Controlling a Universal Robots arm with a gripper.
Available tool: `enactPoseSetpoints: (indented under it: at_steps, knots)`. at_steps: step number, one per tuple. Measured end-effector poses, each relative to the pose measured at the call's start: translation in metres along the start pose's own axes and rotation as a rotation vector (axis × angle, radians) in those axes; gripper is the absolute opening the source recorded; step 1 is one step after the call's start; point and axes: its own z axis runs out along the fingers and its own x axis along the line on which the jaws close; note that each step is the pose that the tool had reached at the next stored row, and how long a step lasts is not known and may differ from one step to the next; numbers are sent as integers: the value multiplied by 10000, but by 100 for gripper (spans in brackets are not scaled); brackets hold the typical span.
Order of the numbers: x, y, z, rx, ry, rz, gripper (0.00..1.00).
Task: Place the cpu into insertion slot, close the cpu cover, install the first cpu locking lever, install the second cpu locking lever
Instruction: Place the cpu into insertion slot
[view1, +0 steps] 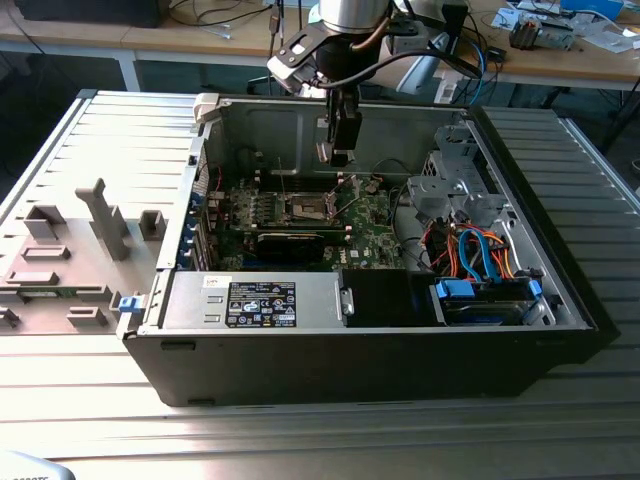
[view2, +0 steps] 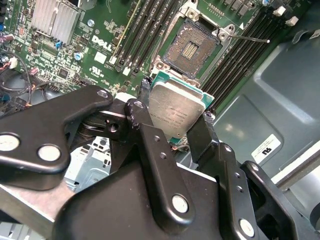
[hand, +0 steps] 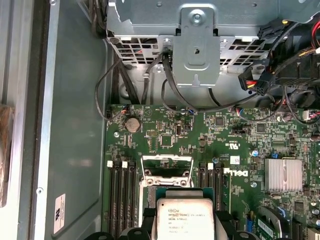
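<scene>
My black metal end effector (view2: 175, 122) is clamped on the small flat square cpu (view2: 172, 102) with the silvery-tan metal top. My fingers (view2: 201, 136) press on two of its opposite edges, so the cpu hangs in my grip and touches nothing below it. Just past the cpu in the second wrist view lies the insertion slot (view2: 192, 47), a small square socket with a dark centre of bare contacts and a shiny metal rim. Long black memory slots (view2: 150, 35) flank it on the green circuit board (view2: 100, 47). Nothing sits in the slot, so I judge the first step to be under way and not done: the cpu is near the socket but apart from it, not yet seated. At the socket's far edge is a silvery metal piece that I take for the thin cpu cover (view2: 196, 9), swung up clear of the opening. A thin wire locking lever (view2: 252, 38) juts out free beside the socket, unlatched as far as I can tell. Seating the cpu, closing the cover and installing both levers are all left to do. In the exterior view I hover inside the open black computer case (view1: 350, 370), which lies on its side on the ribbed grey metal table (view1: 300, 440).
</scene>
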Motion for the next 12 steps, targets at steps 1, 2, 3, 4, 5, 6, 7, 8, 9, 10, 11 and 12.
enactPoseSetpoints:
  at_steps: [1, 2, 3, 4, 5, 6, 7, 8, 9, 10, 11, 12]
  knots:
    - [0, 0, 0, 0, 0, 10, 54]
    - [0, 0, 0, 0, 0, 19, 54]
    - [0, 0, 0, 1, 0, 26, 54]
    - [0, 0, 0, 1, 0, 34, 54]
    - [0, 0, 0, 1, 0, 48, 54]
    - [0, 0, 0, 1, 1, 56, 54]
    - [0, 0, 0, 1, 0, 63, 54]
    - [0, 0, 0, 2, 0, 72, 54]
    - [0, 0, 0, 2, 0, 81, 54]
    - [0, 0, 0, 2, 0, 94, 54]
    - [0, 0, 0, 2, 0, 107, 54]
    - [0, 0, 0, 3, 0, 118, 54]
